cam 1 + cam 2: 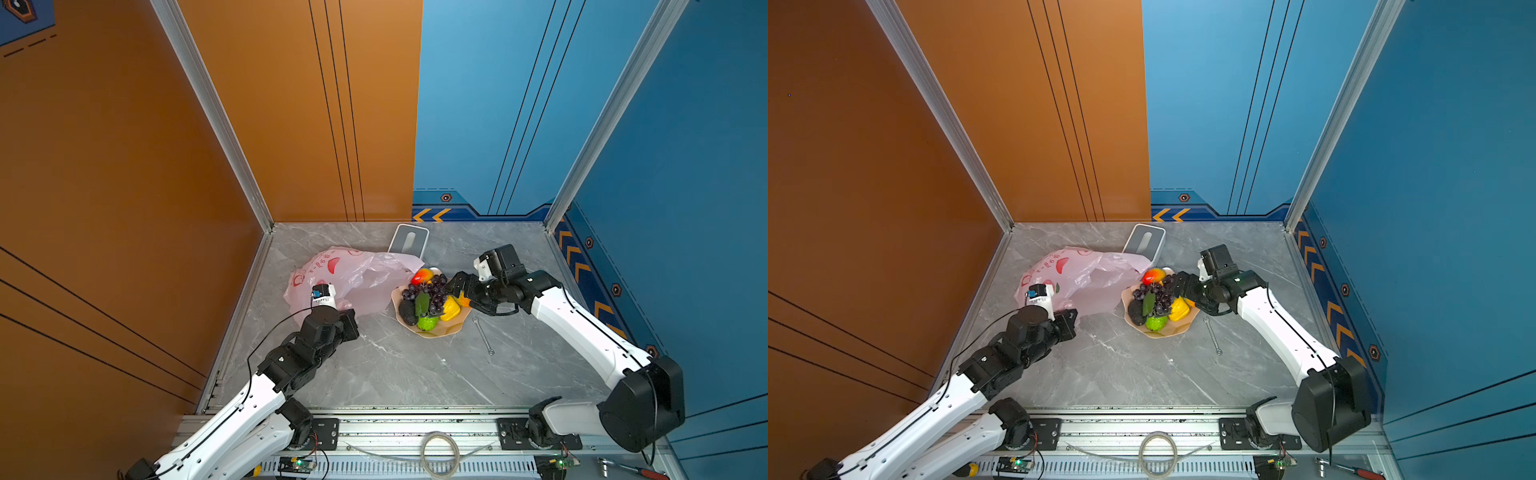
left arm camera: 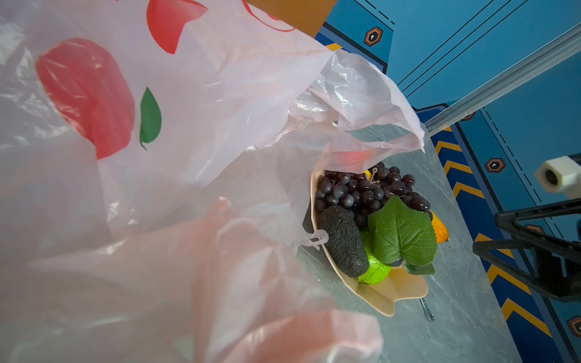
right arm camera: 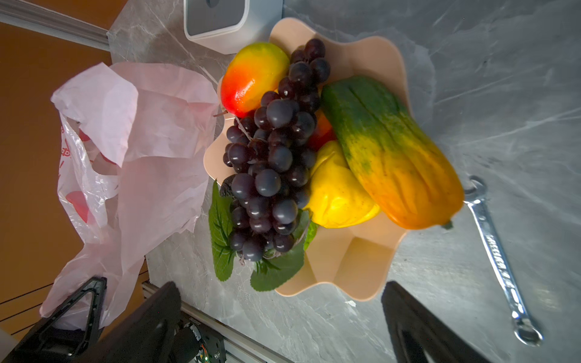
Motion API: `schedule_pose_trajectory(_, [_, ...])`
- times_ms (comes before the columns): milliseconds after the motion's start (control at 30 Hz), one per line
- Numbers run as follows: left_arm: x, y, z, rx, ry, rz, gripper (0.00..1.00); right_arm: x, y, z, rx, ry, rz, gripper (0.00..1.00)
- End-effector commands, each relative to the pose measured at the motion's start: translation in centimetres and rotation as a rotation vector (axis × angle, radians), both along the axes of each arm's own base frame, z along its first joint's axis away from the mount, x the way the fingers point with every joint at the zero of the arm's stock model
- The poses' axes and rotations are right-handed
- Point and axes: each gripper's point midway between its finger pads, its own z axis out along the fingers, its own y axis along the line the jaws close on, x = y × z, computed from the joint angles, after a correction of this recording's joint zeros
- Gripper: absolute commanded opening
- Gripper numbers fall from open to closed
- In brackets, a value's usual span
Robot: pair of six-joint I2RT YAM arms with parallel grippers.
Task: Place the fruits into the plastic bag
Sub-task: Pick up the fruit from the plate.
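The left hand [image 1: 348, 323] is clenched on the near edge of the plastic bag [image 1: 357, 274], which lies crumpled left of centre on the bench [image 1: 395, 365]. The right hand [image 1: 462, 294] is spread wide just right of the fruits [image 1: 432, 291], all heaped on the plate [image 1: 445, 329] at centre.

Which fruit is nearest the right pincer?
The long green-to-orange fruit, lying on the plate's edge on the wrench side; the grapes and mango sit farther toward the bag.
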Motion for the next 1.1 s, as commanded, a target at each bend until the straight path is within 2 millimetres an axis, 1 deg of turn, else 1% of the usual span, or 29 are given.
schedule_pose_trajectory(0, [0.2,-0.3,0.6,-0.031,-0.009,-0.007,0.0,1.3,1.7,0.6,0.027,-0.016,0.018,0.96])
schedule_pose_trajectory(100, [0.2,-0.2,0.8,-0.033,-0.015,-0.003,0.0,2.1,2.3,-0.3,0.014,0.002,0.028,0.93])
schedule_pose_trajectory(267, [0.2,-0.2,0.9,-0.037,-0.016,-0.003,0.0,3.4,3.2,-1.2,-0.011,0.01,0.039,0.88])
schedule_pose_trajectory(567, [0.2,-0.1,0.9,-0.039,-0.014,-0.003,0.0,5.2,3.8,-3.0,-0.076,0.026,0.041,0.83])
schedule_pose_trajectory(733, [0.2,0.1,1.2,-0.041,-0.018,-0.001,0.0,5.8,3.7,-3.9,-0.138,0.023,0.046,0.82])
schedule_pose_trajectory(1067, [0.2,0.1,1.1,-0.045,-0.015,0.002,0.0,5.9,3.2,-5.5,-0.278,0.046,0.069,0.81])
